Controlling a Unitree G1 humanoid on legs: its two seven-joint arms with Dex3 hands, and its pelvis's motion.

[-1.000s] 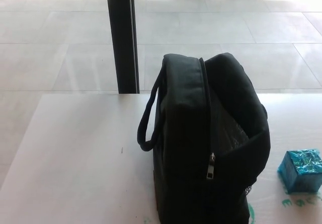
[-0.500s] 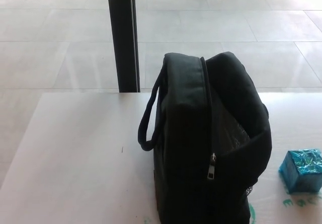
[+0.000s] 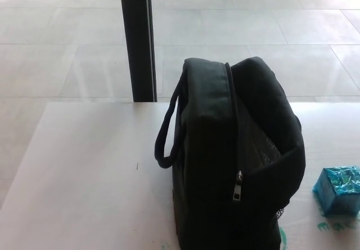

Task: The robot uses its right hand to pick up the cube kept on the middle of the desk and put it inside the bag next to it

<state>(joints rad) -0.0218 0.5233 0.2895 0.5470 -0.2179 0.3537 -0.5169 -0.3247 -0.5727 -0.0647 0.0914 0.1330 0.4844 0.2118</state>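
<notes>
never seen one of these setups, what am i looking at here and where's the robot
This single picture comes from a camera on a humanoid robot's head, looking down at its work. That is why you see no robot: neither of its two black hands is in view, so nothing is held. In front of it is a pale desk. On it stands a black bag, upright, with a carry handle on its left side and its top partly unzipped. To the bag's right, apart from it, sits a small blue cube. Behind the desk are a tiled floor and a dark pillar.
</notes>
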